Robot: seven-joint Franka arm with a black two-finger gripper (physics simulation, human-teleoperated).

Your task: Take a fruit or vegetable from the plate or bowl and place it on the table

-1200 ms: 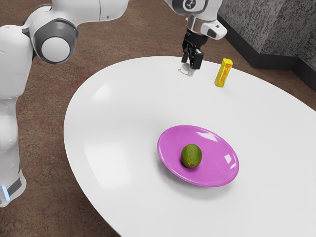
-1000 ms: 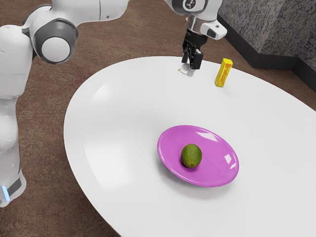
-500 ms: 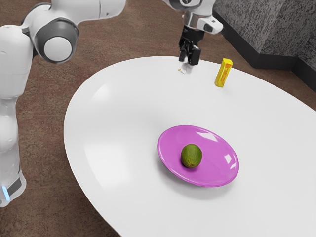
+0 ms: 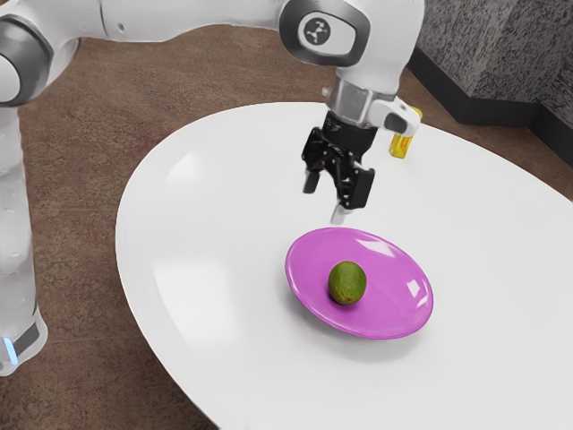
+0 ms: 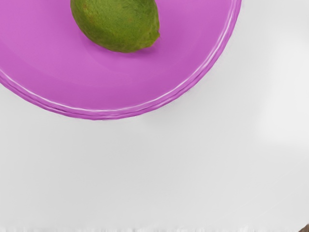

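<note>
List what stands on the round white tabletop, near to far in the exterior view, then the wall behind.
Glossy purple round plate holding an oval green lime → slim yellow box → rough grey wall.

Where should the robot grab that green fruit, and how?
Probably from above, closing across the rounded middle of the green fruit, not its ends: it lies on its side, pointed tip sideways, and the purple plate has a raised rim that could hinder low approaches.

bright light; pale glare on table (image 4: 215, 296), white glints on plate (image 4: 394, 300), soft shadows beneath plate and beside lime (image 4: 347, 283).
</note>
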